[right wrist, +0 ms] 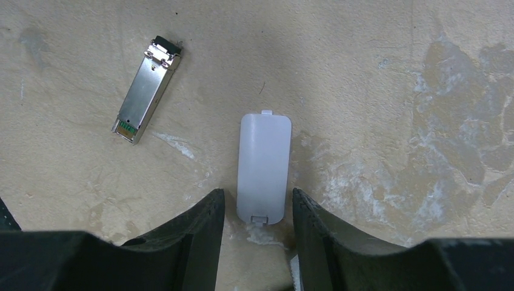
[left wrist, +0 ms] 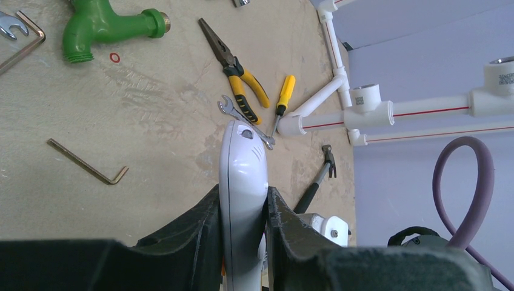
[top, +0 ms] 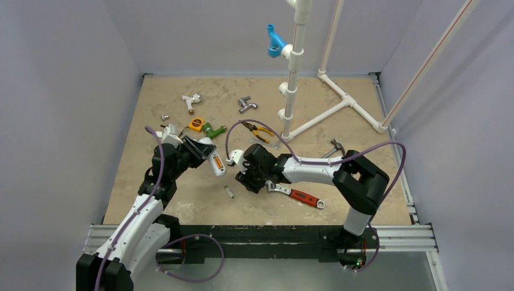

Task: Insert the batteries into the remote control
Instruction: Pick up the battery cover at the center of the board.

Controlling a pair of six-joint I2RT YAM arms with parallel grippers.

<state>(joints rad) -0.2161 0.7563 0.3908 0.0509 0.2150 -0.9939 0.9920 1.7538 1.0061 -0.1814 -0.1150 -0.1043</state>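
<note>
My left gripper (top: 203,151) (left wrist: 242,194) is shut on the white remote control (top: 215,162) (left wrist: 242,170) and holds it off the table, with one finger on each side of its body. Orange of the batteries (top: 216,163) shows on the remote's upturned face in the top view. My right gripper (top: 244,179) (right wrist: 259,197) hangs low over the table, just right of the remote, and is open. A loose white cover piece (right wrist: 263,170) lies flat on the table. Its near end sits between the right jaws with a gap on each side.
A silvery metal module (right wrist: 147,90) (top: 229,192) lies left of the cover. A red-handled wrench (top: 300,195) lies under the right arm. Pliers (left wrist: 236,73), a small spanner (left wrist: 245,121), a yellow screwdriver (left wrist: 283,97), a hammer (top: 333,147), a green tap (left wrist: 109,27), a hex key (left wrist: 88,162) and a white pipe frame (top: 291,91) lie farther back.
</note>
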